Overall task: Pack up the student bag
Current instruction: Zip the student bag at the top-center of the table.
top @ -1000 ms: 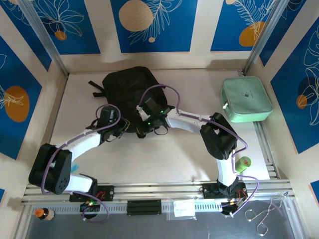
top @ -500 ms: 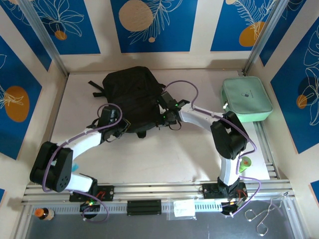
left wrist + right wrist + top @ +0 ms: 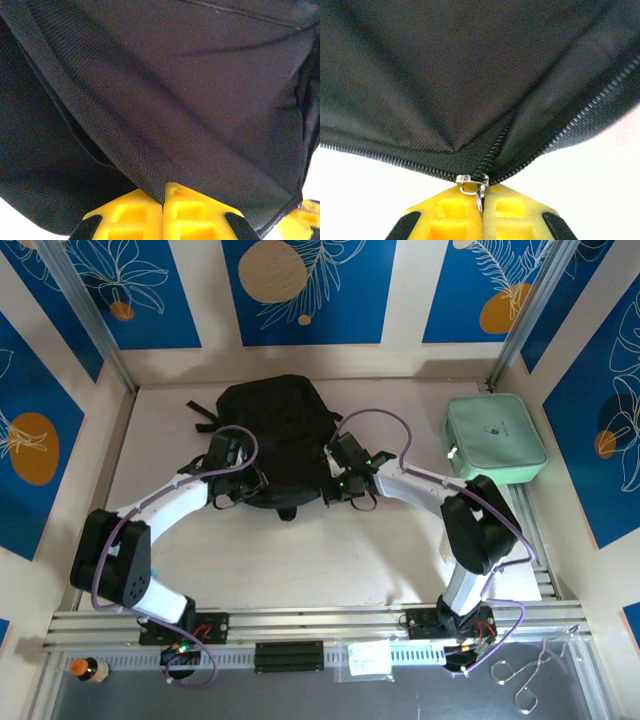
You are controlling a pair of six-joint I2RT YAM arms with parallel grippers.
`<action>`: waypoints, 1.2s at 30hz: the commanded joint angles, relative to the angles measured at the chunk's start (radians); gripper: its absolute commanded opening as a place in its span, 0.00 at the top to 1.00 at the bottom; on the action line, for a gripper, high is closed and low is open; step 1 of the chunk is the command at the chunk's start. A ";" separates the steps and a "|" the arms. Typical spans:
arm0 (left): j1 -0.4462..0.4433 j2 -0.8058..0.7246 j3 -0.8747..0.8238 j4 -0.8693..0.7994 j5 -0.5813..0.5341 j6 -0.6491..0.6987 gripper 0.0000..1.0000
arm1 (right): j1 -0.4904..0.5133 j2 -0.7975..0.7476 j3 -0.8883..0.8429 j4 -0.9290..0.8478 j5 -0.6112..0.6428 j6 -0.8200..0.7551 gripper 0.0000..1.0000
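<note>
Left gripper [image 3: 163,192]: clamped on a fold of black fabric. Right gripper [image 3: 481,192]: clamped on the metal zip pull [image 3: 471,179], with zip teeth running off to either side. The student bag [image 3: 275,425] lies just beyond and between both grippers on the table [image 3: 330,560]. Its contents are hidden, so packing progress cannot be told, and the zip is judged to be in work. A mint-green pouch [image 3: 495,438] is left outside, well to the right gripper's right. A purple cable [image 3: 375,418] arching beside the bag is judged a possible snag.
</note>
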 commanded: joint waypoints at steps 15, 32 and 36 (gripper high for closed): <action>0.047 -0.029 0.105 -0.137 -0.247 0.036 0.48 | 0.107 0.133 0.151 0.098 -0.185 -0.005 1.00; -0.040 0.084 -0.018 0.237 -0.019 -0.279 0.63 | 0.112 0.114 0.160 0.051 -0.173 -0.012 1.00; -0.039 0.108 0.013 0.197 -0.053 -0.240 0.87 | 0.092 0.098 0.123 -0.009 -0.001 -0.063 1.00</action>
